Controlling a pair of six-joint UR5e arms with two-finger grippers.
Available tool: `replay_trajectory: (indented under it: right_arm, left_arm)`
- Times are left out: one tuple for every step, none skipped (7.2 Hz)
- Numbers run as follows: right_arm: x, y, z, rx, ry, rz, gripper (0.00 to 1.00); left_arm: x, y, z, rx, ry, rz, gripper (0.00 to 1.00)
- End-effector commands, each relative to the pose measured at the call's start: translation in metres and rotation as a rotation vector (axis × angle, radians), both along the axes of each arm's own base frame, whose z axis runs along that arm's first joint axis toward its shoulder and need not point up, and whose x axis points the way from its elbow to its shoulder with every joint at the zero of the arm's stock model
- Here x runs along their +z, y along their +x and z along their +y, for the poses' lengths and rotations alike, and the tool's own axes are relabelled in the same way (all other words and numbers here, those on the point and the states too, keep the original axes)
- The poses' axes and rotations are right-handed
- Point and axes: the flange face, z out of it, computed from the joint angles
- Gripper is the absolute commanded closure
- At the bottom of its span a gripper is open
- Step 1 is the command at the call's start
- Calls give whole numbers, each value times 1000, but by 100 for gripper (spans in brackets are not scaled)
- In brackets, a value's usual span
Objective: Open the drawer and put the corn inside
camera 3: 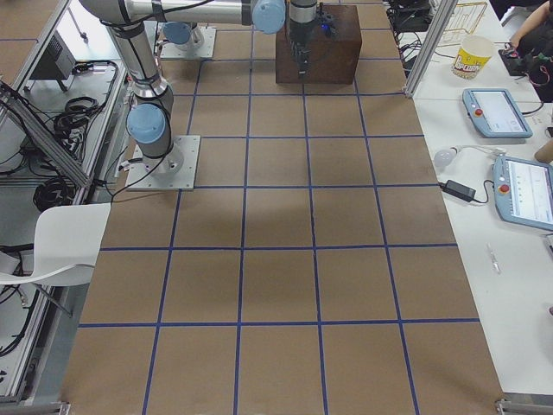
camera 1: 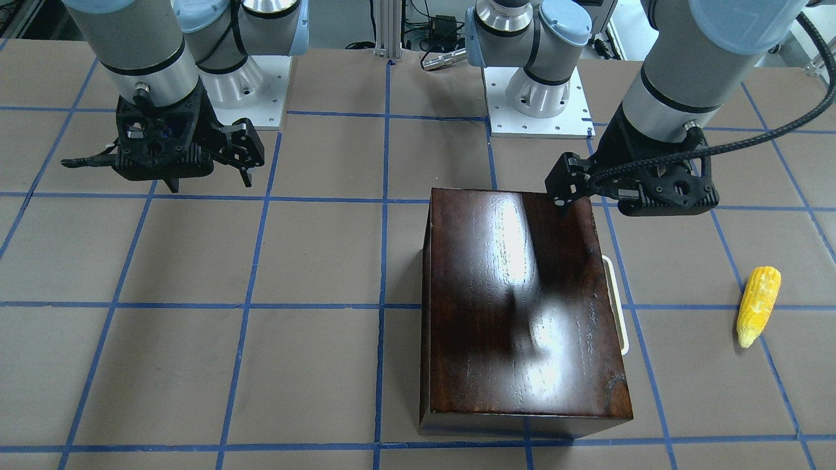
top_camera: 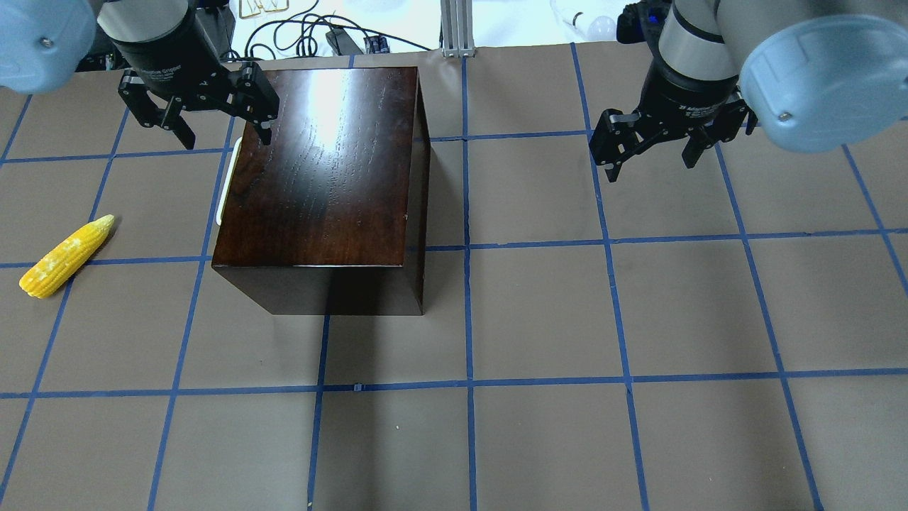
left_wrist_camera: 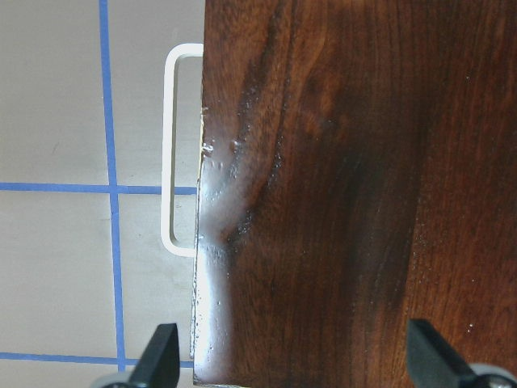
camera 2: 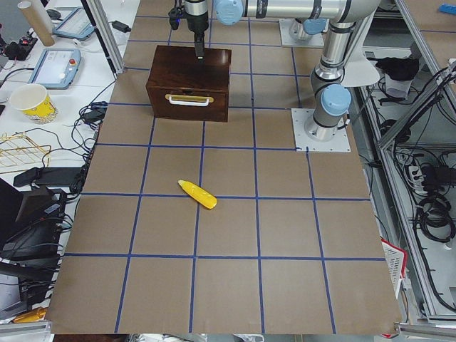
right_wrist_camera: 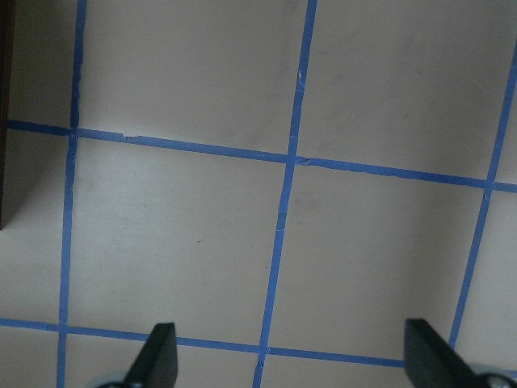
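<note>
— In what state are your fingers?

— On my left gripper (top_camera: 228, 142) the fingers (left_wrist_camera: 157, 357) are wide apart and hold nothing; the gripper hangs above the wooden box (top_camera: 326, 170), over the top edge on the handle side; in my wrist view one fingertip is over the table (top_camera: 539, 312) just beside the box, the other over the glossy lid. On my right gripper (top_camera: 651, 169) the fingers are also spread and hold nothing; it hovers over bare brown paper with blue tape lines (right_wrist_camera: 284, 194), well apart from the box.

— And the drawer (camera 2: 189, 100)?

— It is pushed in; its dark front sits flush in the box, and only the white handle (left_wrist_camera: 170, 145) stands out from it; nothing of mine touches the handle.

— Where is the corn (top_camera: 65, 257)?

— It lies on the table on the handle side of the box, well apart from it and from both grippers; its pointed end is turned away from my base.
</note>
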Motion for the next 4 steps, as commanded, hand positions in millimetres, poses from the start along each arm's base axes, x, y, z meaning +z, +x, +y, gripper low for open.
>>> replay_trajectory:
  right_arm:
    - [0,0,0,-1,0,0,0]
    - [0,-1,0,-4,0,0,0]
    - [0,-2,0,-4,0,0,0]
    - [0,-2,0,-2,0,0,0]
  left_arm:
    - [2,0,3,0,-2,-1,0]
    - [5,0,6,-3,-8,-1,0]
    - [1,0,7,0,3,2,0]
    - [-1,0,11,0,6,1,0]
